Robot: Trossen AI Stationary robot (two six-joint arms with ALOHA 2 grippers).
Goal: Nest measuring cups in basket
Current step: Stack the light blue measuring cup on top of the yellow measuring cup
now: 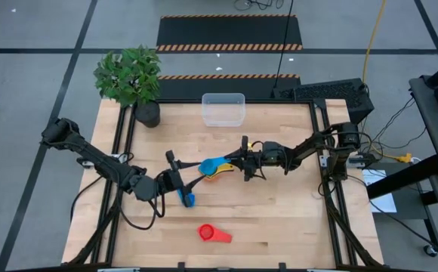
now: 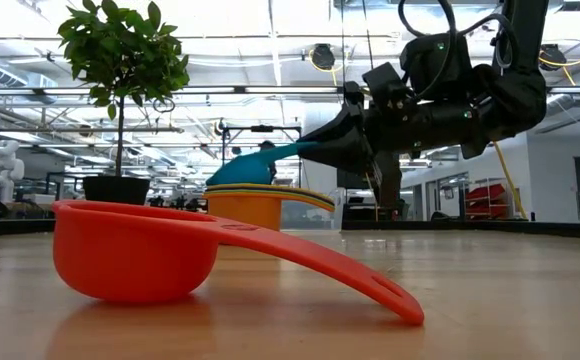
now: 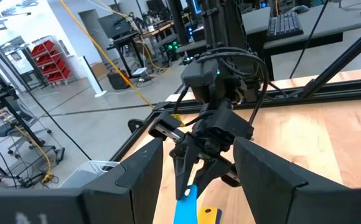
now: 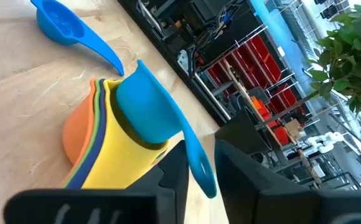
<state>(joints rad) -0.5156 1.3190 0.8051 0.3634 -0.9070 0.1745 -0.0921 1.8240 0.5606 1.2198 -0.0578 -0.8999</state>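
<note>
Your right claw (image 1: 243, 160) is clamped on the light blue cup's (image 4: 144, 111) handle, over the stack (image 1: 217, 172) mid-table. Your left claw (image 1: 180, 178) sits apart beside a blue cup (image 1: 188, 199). The basket (image 1: 223, 109) stands at the far edge.

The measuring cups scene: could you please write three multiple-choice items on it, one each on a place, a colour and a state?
1. Where is the basket? A. at the table's edge, near the plant B. at the table's middle C. on the floor
2. What colour is the cup farthest from the basket? A. green B. red C. yellow
3. The right tool is: A. open B. out of view C. shut on the light blue cup
Key: 1 A, it stands by the plant; 2 B, the red cup lies alone; 3 C, the handle sits pinched in it.
</note>
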